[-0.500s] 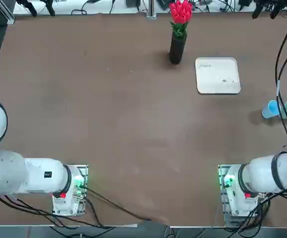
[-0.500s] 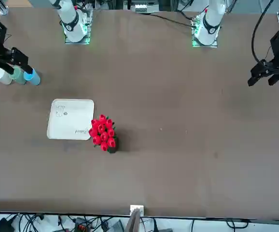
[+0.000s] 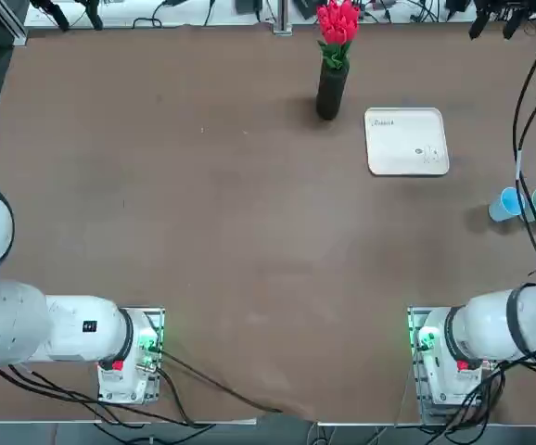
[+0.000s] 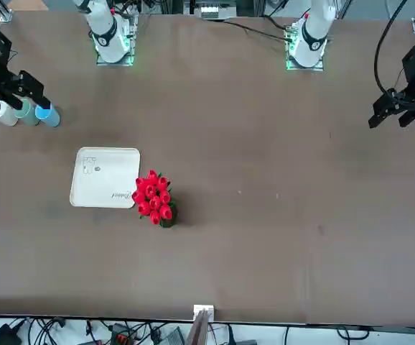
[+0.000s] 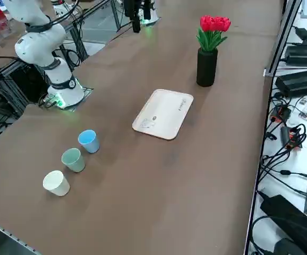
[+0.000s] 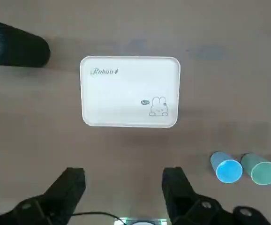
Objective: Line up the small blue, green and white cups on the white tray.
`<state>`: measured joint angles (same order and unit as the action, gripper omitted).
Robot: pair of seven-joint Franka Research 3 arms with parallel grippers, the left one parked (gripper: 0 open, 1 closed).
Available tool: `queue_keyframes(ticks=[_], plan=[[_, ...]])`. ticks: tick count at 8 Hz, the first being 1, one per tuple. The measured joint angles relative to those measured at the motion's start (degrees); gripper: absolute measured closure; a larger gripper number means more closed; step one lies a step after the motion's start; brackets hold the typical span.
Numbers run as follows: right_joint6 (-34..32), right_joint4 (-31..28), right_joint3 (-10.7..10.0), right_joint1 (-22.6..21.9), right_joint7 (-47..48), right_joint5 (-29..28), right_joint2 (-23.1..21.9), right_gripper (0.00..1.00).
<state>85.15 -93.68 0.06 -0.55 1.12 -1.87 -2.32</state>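
We see the white tray (image 3: 407,142) lying flat and bare on the brown counter (image 3: 203,213), on the far right part of it as the robot faces; a small grey rabbit mark and a line of grey script show on its surface. Nothing stands on it. The three cups stand upright in a short row well apart from the tray, nearer the robot and out by the counter's right edge: the blue cup (image 5: 88,141) is the one closest to the tray, the green cup (image 5: 73,159) is just beside it, and the white cup (image 5: 56,183) is at the outer end of the row. The cups are close together, though we cannot tell whether they touch. Just left of the tray stands a black vase (image 3: 330,91) holding red flowers (image 3: 338,22), apart from the tray's edge. The right tool (image 6: 124,187) hangs high above the counter, pointing down over the bare stretch on the near side of the tray, left of the cups. It is released, its two black fingers (image 6: 69,185) spread wide with nothing between them, and it touches nothing.
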Motion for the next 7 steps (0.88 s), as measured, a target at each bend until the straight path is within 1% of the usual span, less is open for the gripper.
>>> queue_keyframes(ticks=[3, 4, 5, 7], plan=[[-9.06, -1.04, -0.07, 0.99, 0.0, 0.17, 3.0, 0.0], [-9.33, -3.11, -0.12, 1.73, 0.0, 1.27, 4.06, 0.0], [-7.87, -6.57, -0.16, 2.75, -0.01, 2.99, 4.69, 0.0], [-0.19, -15.33, -0.34, 6.75, -0.01, 4.4, 4.92, 0.0]])
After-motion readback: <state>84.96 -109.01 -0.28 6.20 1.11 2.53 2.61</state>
